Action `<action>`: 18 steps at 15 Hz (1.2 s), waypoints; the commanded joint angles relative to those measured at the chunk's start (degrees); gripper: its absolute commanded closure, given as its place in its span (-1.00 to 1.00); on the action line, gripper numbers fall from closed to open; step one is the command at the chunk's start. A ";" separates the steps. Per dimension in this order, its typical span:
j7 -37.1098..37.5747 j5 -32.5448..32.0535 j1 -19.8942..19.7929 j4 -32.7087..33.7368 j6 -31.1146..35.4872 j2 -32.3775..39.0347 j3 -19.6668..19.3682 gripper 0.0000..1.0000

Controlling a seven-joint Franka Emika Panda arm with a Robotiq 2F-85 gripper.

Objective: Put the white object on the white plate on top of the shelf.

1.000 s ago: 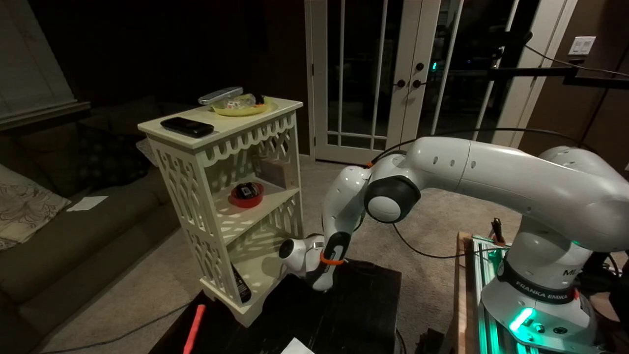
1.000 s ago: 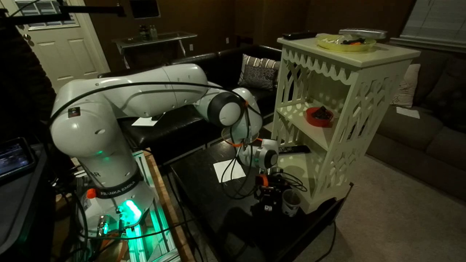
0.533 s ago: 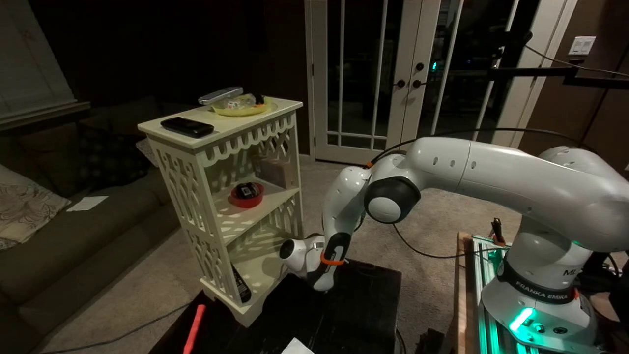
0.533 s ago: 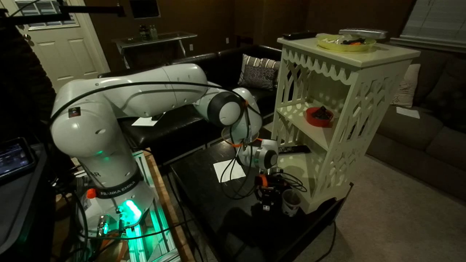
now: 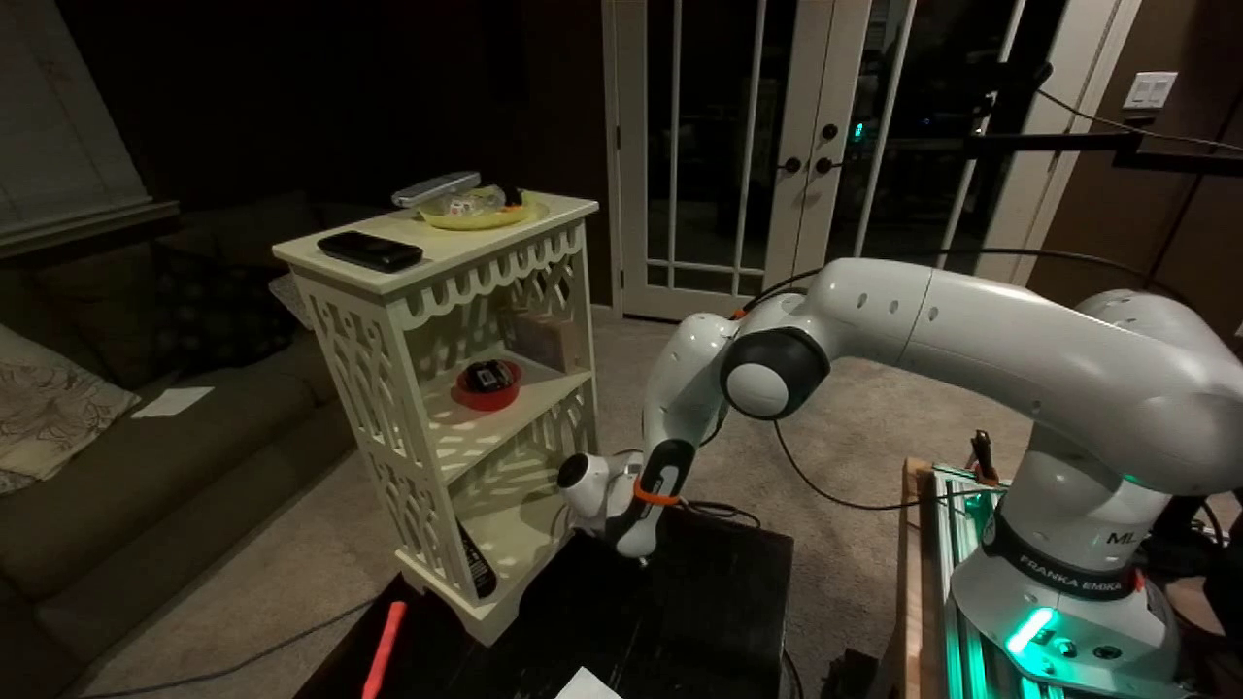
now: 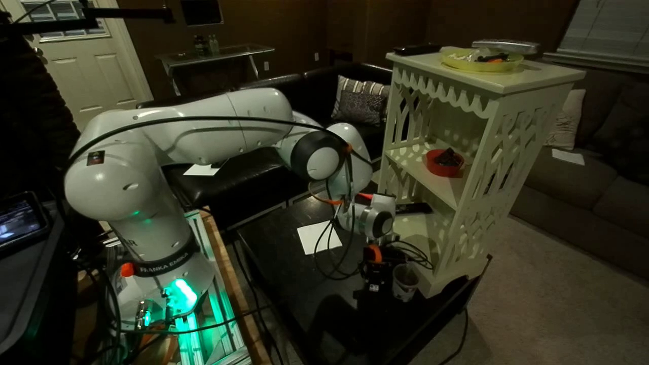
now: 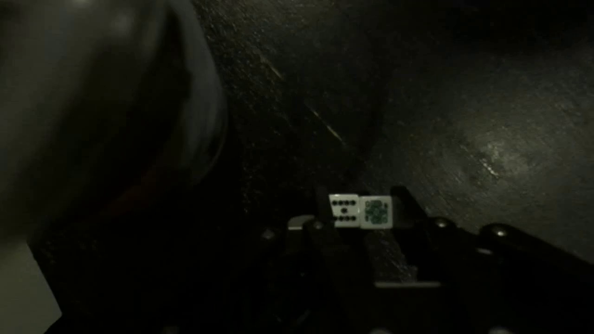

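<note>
On the counter (image 6: 284, 258) stands the shelf (image 6: 448, 188), plate (image 6: 474, 66) on top, bowl (image 6: 440, 169) on the middle board, remote (image 6: 415, 208) in the bottom tier; the cup (image 6: 405, 292) stands just beside the claw (image 7: 361, 208), the object (image 7: 362, 212) within its grip.

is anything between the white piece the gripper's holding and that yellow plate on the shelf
Yes, the shelf itself: its top probably blocks a straight path from the white piece up to the yellow plate. A cup also stands close beside the piece, on the shelf side.
</note>
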 commanded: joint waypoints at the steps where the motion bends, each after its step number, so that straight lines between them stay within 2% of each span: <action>1: -11.91 -0.24 -5.90 -6.97 -0.12 -6.03 4.05 0.79; 5: -24.56 -1.02 -11.17 -14.73 0.36 -12.17 8.16 0.79; 6: -28.99 2.10 -10.12 -16.16 0.76 -13.26 6.94 0.79; 10: -40.58 2.58 -10.40 -22.37 0.03 -17.66 7.46 0.79; 13: -50.28 4.33 -12.01 -26.59 -0.98 -20.82 9.08 0.79; 18: -62.16 10.01 -14.60 -32.92 -2.34 -26.77 10.50 0.79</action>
